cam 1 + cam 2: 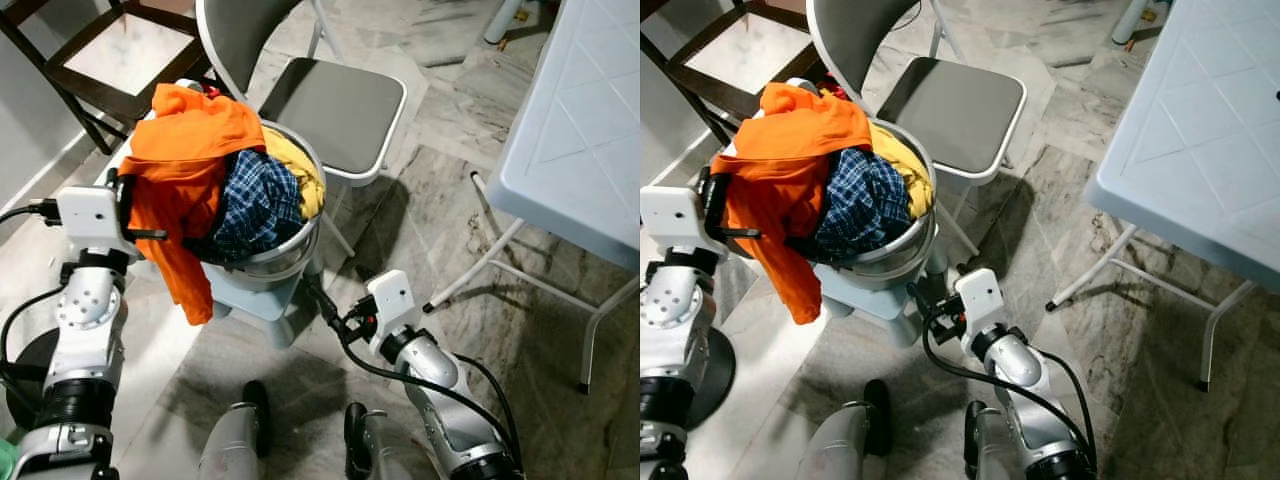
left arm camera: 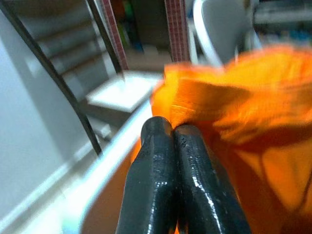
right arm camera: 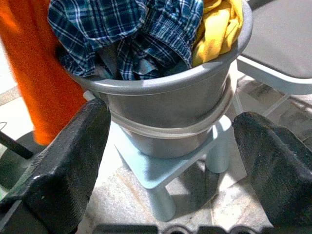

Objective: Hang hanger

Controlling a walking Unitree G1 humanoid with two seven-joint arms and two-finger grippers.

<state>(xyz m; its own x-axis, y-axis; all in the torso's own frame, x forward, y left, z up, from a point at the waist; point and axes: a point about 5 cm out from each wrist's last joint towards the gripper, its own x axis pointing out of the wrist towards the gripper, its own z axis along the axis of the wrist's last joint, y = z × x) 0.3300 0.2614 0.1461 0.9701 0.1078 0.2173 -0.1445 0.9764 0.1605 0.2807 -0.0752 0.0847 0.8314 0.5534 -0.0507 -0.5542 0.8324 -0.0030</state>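
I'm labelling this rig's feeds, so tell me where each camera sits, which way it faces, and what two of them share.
Left eye and right eye views: on the head, looking down at the grey basin of clothes; both arms show.
Left wrist view: along the left gripper, fingers together against the orange garment.
Right wrist view: between the right gripper fingers, spread wide, facing the basin on its pale stool.
Shared: basin and orange garment, in eye and right wrist views.

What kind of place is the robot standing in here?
Probably a home's laundry or utility corner: a grey plastic tub heaped with clothes on a small stool, a grey folding chair, a white plastic table and a marble-tiled floor.
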